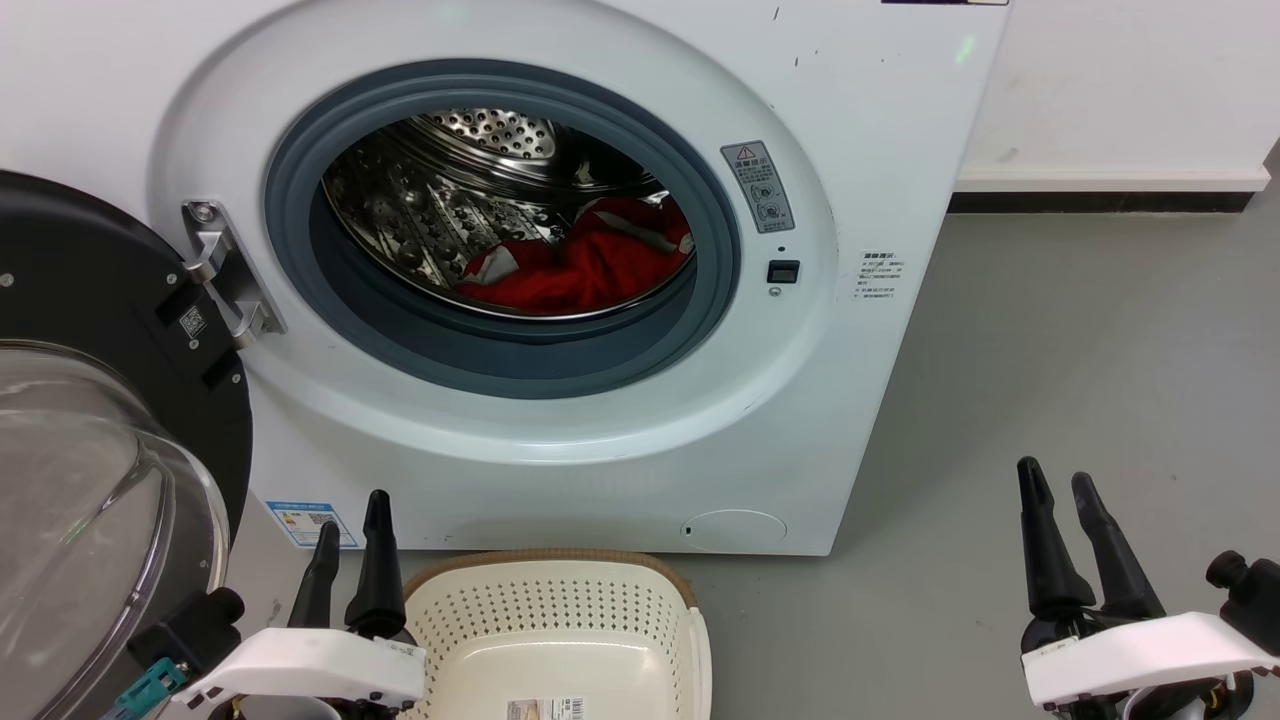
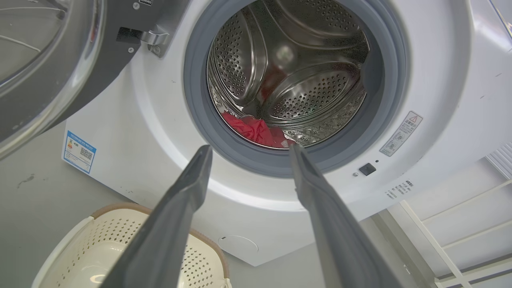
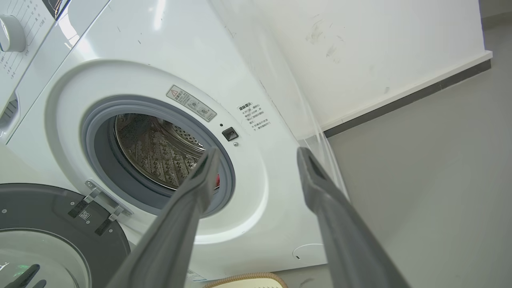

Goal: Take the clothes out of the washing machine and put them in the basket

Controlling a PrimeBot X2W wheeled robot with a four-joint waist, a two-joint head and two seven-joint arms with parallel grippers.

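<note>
**Unloading, opening stage.** The washer (image 1: 560, 440) stands with its door (image 1: 100, 330) open to the left of the porthole, so the steel drum (image 1: 440, 200) is exposed.

- **Clothes:** The clothes (image 1: 590, 265), a red heap with pale panels, lie inside the washer on the lower right of the drum, behind the grey seal (image 1: 500, 360). No part of them hangs over the seal.
- **Basket:** The basket (image 1: 545, 558) sits on the floor (image 1: 1050, 350) just in front of the washer's base, below the porthole. The part of it in view holds no garment, and a barcode sticker (image 1: 545, 709) shows on its bare bottom.
- **Left hand:** The left hand (image 1: 353, 515) is low, before the washer's lower left corner and beside the basket's left wall. Its two fingers are spread and pinch nothing. Its wrist view looks into the porthole at the red fabric.
- **Right hand:** The right hand (image 1: 1057, 475) is off the washer's right side, above open floor, with its fingers likewise spread and empty.

Both hands are outside the washer.

**Judged progress:** Access is ready, with the door open and the basket in place, but no garment is moved yet. The whole load is left to be reached, gripped, drawn over the seal and dropped into the basket, probably in more than one trip.
</note>
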